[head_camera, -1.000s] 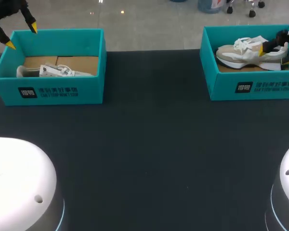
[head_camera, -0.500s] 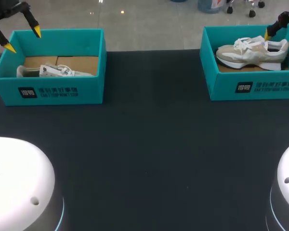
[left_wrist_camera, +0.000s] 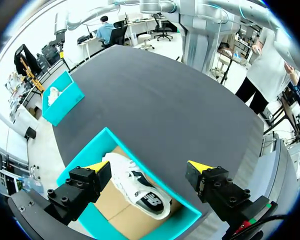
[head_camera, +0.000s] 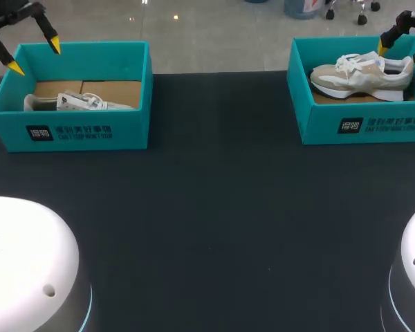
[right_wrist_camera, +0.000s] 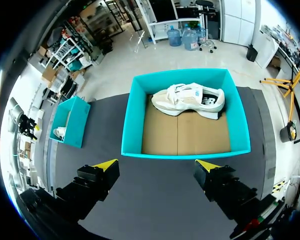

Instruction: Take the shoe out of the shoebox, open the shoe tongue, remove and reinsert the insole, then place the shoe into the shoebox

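Teal cardboard forms the left shoebox (head_camera: 69,131), which I take as the reference on the dark surface (head_camera: 214,207). The left shoe (head_camera: 83,102) lies inside it on the brown bottom. The left hand (head_camera: 34,57) hangs above the back left corner of this box, with its fingers wide apart and nothing between them. I judge that it waits high because its work there is over.

Well to the right of the left shoebox stands the right shoebox (head_camera: 363,124). It holds the right shoe (head_camera: 363,76) close to its back wall. The right hand (head_camera: 402,52), farthest from the left shoebox, is also spread open and holds nothing, as it has just let go of the right shoe.

From the head view the front wall hides much of the left shoe. The left wrist view shows it whole, under the open fingers. The right wrist view shows how much brown bottom is free in front of the right shoe.
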Motion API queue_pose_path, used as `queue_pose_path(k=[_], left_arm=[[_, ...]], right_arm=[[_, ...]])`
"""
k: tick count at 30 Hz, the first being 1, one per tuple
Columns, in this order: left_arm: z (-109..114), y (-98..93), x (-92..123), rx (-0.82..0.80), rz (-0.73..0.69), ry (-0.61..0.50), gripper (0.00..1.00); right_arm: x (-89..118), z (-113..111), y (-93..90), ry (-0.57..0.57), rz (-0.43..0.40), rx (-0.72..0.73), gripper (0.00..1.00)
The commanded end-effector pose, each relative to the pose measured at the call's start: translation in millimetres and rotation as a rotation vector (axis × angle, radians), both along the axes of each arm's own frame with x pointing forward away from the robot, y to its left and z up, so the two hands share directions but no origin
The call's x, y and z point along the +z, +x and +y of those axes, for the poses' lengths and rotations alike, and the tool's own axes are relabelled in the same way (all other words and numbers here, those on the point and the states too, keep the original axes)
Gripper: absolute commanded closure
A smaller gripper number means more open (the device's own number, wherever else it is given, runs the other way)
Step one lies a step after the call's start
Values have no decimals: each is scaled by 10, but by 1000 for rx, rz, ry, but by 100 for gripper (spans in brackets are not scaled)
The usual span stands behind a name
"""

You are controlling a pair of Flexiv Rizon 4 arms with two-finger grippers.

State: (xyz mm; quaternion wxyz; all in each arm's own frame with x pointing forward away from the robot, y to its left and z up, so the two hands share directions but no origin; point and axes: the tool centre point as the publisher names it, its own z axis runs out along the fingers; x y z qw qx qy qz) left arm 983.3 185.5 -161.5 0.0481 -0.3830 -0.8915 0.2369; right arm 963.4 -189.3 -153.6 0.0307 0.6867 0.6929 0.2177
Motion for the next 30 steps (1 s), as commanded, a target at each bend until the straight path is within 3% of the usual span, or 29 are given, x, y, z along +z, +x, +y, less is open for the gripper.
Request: queue_pose_path(k=[1,8,17,24,26,30], left_arm=[[6,5,3,-2,1,1,0],[6,5,3,-2,1,1,0],[6,5,3,-2,1,1,0],[6,5,3,-2,1,1,0],[6,5,3,-2,1,1,0],[6,5,3,-2,1,1,0]], right_arm=[[-147,-95,115,30,29,-49,0],[-297,-500,615,-97,-51,-181,0],[-582,-774,1176,-212,-4,-220,0],[-730,-948,1415,-227,56,-244,0],[-744,-986,1437,-172,102,-248,0],[-744,-986,1437,-172,102,-248,0]])
